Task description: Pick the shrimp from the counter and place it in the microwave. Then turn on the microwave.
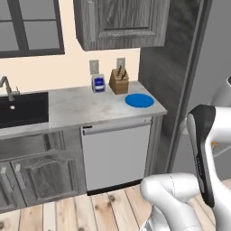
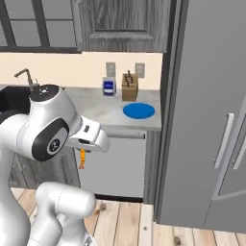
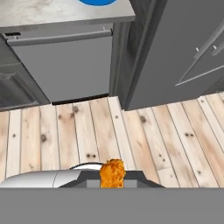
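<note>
**Inspector:** Shrimp [image 3: 112,173] first. Where is it?

**Assistant:** At the gripper [image 3: 112,181]. In the hand view an orange, bumpy piece sits at the bottom centre, between the dark finger tips, with the wooden floor [image 3: 131,131] behind it. In the right base view the same orange piece [image 2: 82,158] hangs below the white hand, off the counter and in the air in front of the cabinet fronts.

**Inspector:** State of the tool?

**Assistant:** Jaws drawn narrow, clamped on the shrimp. The grip itself is mostly hidden by the hand's white body in the base views.

**Inspector:** Position of the arm?

**Assistant:** Folded back over the base, the hand held above counter height. The hand camera looks down at the floor planks and toward the dishwasher [image 3: 65,65] front.

**Inspector:** Counter contents?

**Assistant:** A blue plate [image 1: 139,100] near the counter's right end, a wooden knife block [image 1: 119,81] against the wall behind it, and a small blue-and-white container [image 1: 99,84] just beside the block to its left. The black sink [image 1: 22,108] with its faucet [image 1: 7,88] lies at the left end of the counter [image 1: 81,106].

**Inspector:** Surroundings?

**Assistant:** A grey wood-grain upper cabinet [image 1: 122,22] hangs over the block. A tall grey refrigerator [image 2: 211,120] with pale bar handles stands to the right of the counter.
</note>
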